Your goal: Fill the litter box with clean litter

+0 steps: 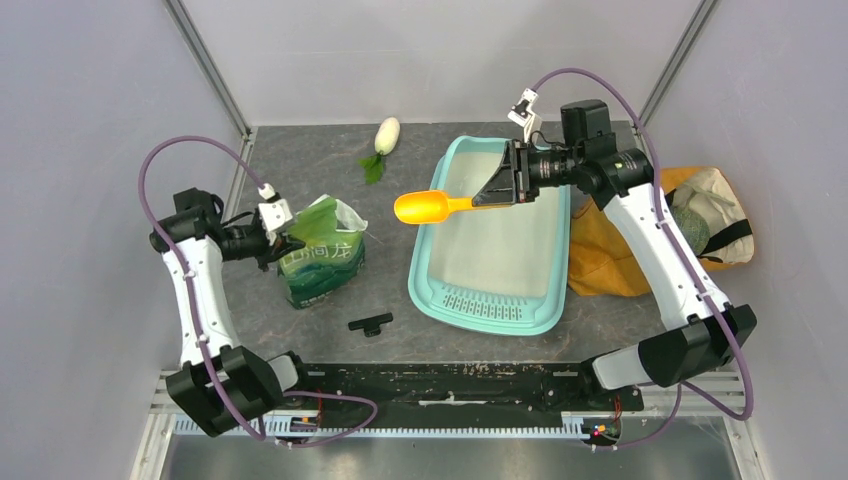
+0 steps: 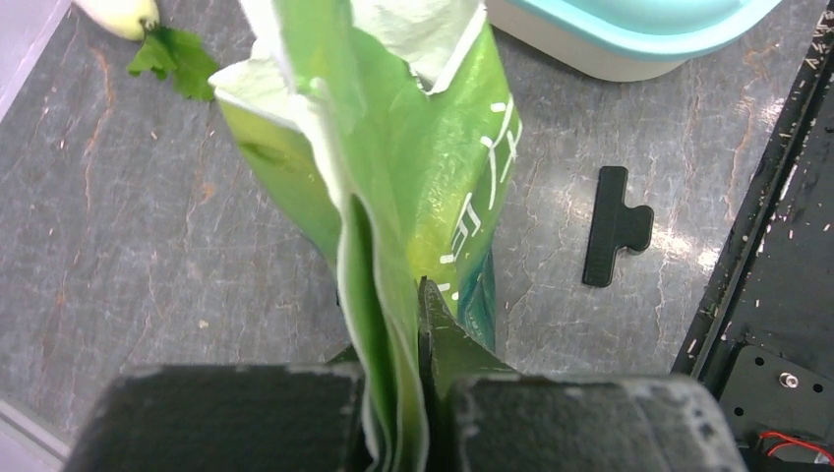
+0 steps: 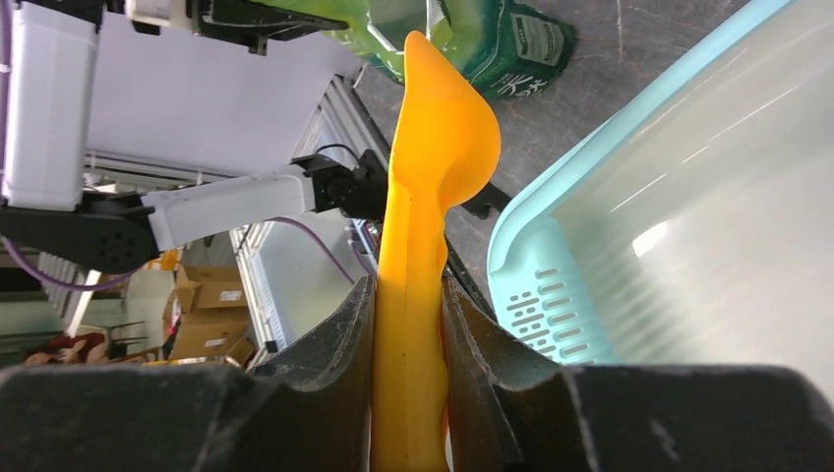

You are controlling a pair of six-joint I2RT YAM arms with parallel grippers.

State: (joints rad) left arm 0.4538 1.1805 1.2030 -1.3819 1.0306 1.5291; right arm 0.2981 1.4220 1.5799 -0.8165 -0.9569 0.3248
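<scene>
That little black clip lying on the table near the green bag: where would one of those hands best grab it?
Grip the black clip across its long, narrow bar, toward one end, coming straight down from above. It lies flat on the table with bare surface all round, so only its edges offer purchase, and the short stub juts from the bar's middle.

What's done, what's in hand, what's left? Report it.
Done: the green printed pouch stands open, its top edge pinched by the left gripper. In hand: the right gripper clamps the orange plastic scoop, its bowl between pouch and the teal plastic litter box. Left: all the filling; no litter shows in its white basin.
</scene>
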